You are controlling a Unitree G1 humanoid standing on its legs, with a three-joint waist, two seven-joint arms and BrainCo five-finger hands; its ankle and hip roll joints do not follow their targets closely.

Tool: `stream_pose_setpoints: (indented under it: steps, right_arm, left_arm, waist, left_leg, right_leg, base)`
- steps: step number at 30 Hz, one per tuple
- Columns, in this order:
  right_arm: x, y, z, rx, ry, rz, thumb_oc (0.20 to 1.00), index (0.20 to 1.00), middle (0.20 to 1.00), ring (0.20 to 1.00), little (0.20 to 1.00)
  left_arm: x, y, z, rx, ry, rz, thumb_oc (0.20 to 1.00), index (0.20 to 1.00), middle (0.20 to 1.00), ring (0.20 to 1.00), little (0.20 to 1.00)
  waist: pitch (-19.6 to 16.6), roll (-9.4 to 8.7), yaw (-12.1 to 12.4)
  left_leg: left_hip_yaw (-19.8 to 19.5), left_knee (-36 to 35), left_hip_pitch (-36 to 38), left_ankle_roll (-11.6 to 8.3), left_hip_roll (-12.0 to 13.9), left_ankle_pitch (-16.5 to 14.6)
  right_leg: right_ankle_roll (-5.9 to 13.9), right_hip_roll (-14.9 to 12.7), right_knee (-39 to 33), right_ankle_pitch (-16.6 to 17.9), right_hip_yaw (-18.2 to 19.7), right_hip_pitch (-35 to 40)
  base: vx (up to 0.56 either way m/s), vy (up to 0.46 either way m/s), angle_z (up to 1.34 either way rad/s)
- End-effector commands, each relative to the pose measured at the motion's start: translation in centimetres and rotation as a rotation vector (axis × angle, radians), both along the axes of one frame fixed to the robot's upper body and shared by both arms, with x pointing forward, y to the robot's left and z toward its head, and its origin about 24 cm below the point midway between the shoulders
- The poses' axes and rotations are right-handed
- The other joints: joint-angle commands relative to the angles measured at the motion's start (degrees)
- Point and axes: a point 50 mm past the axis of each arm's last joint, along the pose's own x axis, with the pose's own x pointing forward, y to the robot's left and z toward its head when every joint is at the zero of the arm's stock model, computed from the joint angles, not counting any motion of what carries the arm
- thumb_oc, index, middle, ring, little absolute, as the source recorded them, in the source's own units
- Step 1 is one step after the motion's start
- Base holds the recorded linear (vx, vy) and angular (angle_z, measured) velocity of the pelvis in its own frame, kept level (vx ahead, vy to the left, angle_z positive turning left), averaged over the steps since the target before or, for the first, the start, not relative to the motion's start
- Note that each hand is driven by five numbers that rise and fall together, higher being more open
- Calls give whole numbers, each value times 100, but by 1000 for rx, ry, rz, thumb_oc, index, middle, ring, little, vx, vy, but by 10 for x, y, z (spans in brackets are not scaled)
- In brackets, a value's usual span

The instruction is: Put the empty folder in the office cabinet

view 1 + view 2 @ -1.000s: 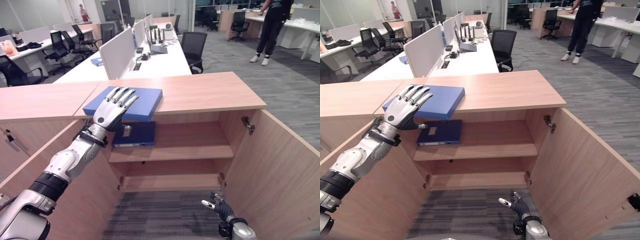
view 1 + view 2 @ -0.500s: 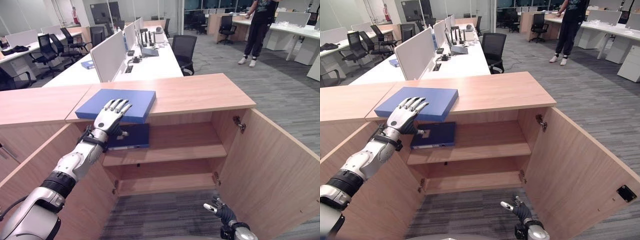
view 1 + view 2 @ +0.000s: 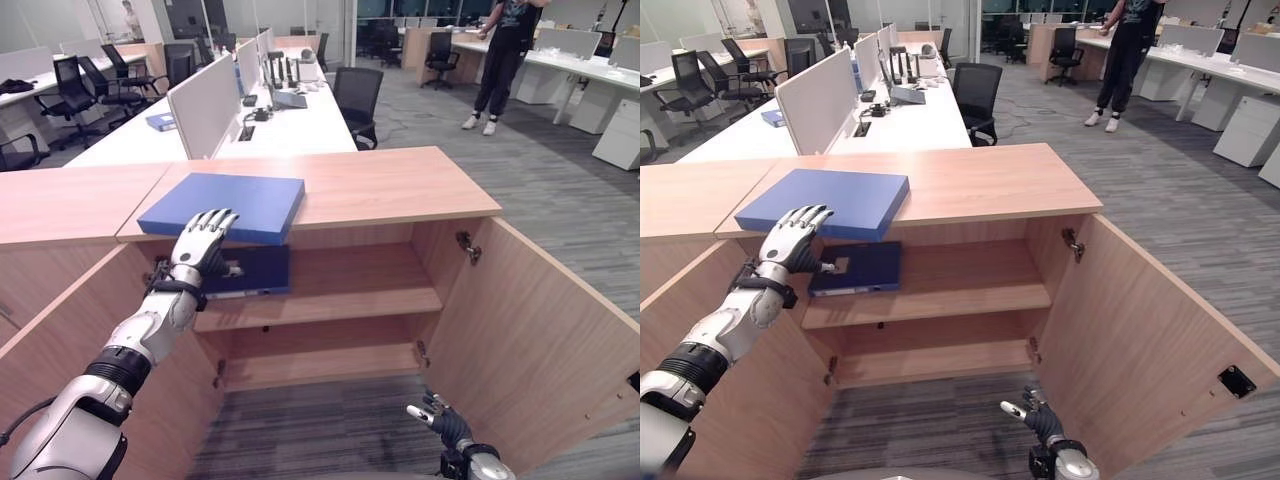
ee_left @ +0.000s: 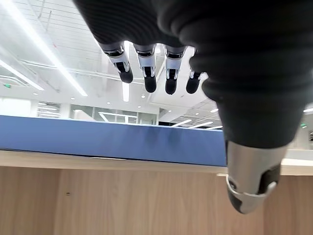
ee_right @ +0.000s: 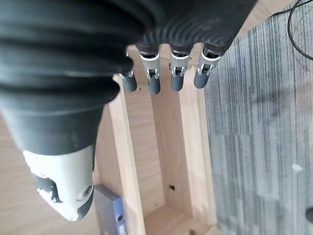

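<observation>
Blue against pale wood, the empty folder lies flat on top of the office cabinet in the left eye view, its near edge overhanging the open front, while a second, darker folder lies on the upper shelf directly below. The left hand hangs in front of that near edge, fingers straight and holding nothing; a second ago it lay farther up over the folder's cover, so it has slipped back toward the edge, and the folder itself looks unmoved on the top. That suggests the hand is resetting for a grip from the front, since the folder is not yet lifted. In the right eye view the same layout reads clearly, with the right door swung wide and the right hand low above the grey carpet, fingers spread and idle. A person stands far off among the desks. The left wrist view looks along straight fingertips at the folder's blue edge, apart from it, with the cabinet's wood below. The right wrist view shows relaxed, empty fingers above the carpet and the shelves.
</observation>
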Motion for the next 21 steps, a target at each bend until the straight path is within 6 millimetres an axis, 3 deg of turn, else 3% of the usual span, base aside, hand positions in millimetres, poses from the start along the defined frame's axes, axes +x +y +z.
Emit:
stream_pose_setpoints:
  steps: [1,21]
  right_arm:
    - [29,5,16,42,-129,-13,1000,1000,1000,1000,1000]
    - [31,0,17,33,-133,-4,1000,1000,1000,1000,1000]
  left_arm:
    - [31,7,78,29,-235,22,1000,1000,1000,1000,1000]
    - [42,15,103,156,-249,45,1000,1000,1000,1000,1000]
  waist:
    - [314,-43,31]
    - [299,28,-112]
  left_leg:
    - [66,81,697,52,-280,-1030]
    - [141,81,742,98,-355,-1062]
  right_leg:
    - [128,-147,77,244,-35,-239]
    - [197,-229,125,289,54,-300]
  base:
    - [0,0,0]
    - [5,12,-2]
